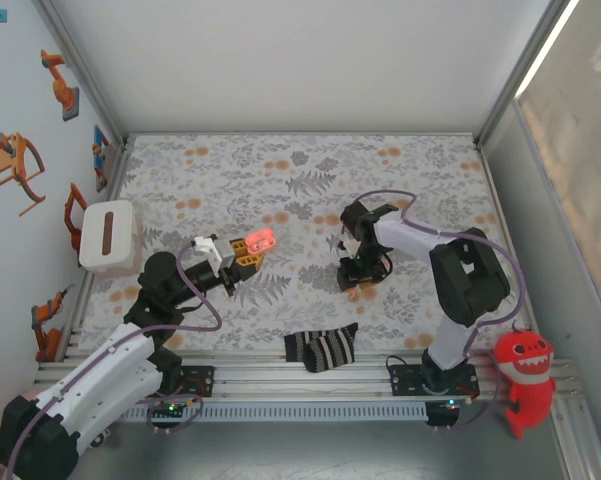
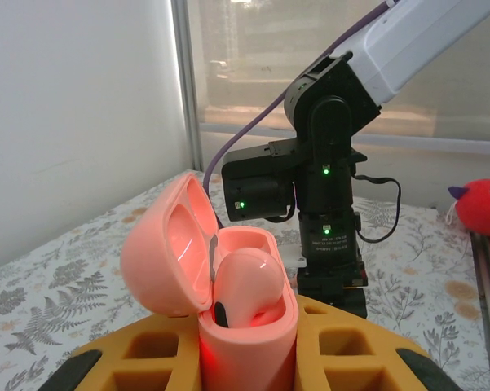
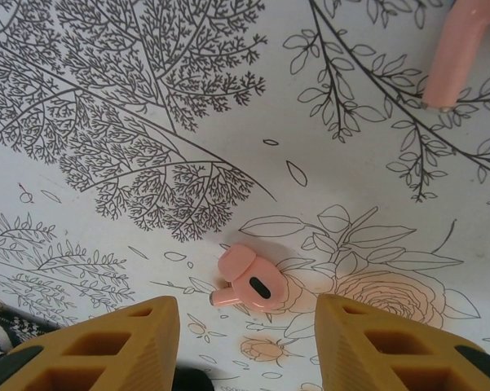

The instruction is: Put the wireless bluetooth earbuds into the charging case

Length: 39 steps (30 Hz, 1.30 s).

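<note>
My left gripper (image 1: 245, 258) is shut on the salmon-pink charging case (image 2: 249, 346) and holds it upright between its yellow fingers (image 2: 139, 354). The case's lid (image 2: 163, 244) is flipped open to the left. One pink earbud (image 2: 249, 281) sits in the case's well. Lit red, the case (image 1: 258, 239) shows left of the table's centre. My right gripper (image 3: 246, 316) points down at the cloth, its jaws apart. A loose pink earbud (image 3: 249, 284) lies on the cloth between its fingers (image 3: 346, 334), touching neither. Another pink earbud's stem (image 3: 452, 57) shows at the top right edge.
A white box (image 1: 107, 237) stands at the left wall. A striped sock (image 1: 322, 347) lies near the front edge between the arm bases. A red plush toy (image 1: 523, 370) sits outside the front right corner. Across the patterned cloth, the right arm's wrist (image 2: 326, 187) faces the case.
</note>
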Tool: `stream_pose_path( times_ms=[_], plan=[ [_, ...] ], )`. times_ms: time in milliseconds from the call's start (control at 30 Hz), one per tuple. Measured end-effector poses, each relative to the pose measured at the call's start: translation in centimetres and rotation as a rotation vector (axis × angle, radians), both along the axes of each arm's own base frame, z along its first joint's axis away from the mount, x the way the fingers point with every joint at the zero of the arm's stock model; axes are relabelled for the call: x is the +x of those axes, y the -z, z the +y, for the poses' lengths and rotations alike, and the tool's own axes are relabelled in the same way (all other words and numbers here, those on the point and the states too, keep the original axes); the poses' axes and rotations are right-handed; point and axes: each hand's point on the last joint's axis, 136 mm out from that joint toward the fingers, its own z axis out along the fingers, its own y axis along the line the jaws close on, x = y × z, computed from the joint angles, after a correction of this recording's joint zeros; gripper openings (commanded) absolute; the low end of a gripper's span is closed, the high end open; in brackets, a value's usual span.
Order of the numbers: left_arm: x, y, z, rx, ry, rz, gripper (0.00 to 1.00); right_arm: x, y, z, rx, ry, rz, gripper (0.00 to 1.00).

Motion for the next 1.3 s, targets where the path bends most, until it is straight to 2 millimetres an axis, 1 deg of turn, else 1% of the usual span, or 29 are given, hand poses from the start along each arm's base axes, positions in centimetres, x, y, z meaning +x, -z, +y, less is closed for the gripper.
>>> stream_pose_path(
  times_ms=[400, 700, 833, 1167, 1300],
  plan=[
    [0.0, 0.2, 0.0, 0.004, 0.001, 0.006, 0.00, -0.3, 1.5, -0.1, -0.015, 0.001, 0.032, 0.39],
    [0.0, 0.3, 0.0, 0.009, -0.002, 0.011, 0.00, -0.1, 1.7, -0.4, -0.022, 0.014, 0.041, 0.32],
    [0.0, 0.4, -0.1, 0.012, -0.002, 0.013, 0.00, -0.1, 1.7, -0.5, -0.033, 0.017, 0.047, 0.26],
    [0.1, 0.5, 0.0, 0.016, -0.007, 0.015, 0.00, 0.1, 1.6, -0.7, -0.046, 0.014, 0.029, 0.24],
    [0.1, 0.6, -0.1, 0.017, -0.008, 0.015, 0.00, 0.7, 0.8, -0.7, -0.046, 0.005, -0.022, 0.22]
  ],
)
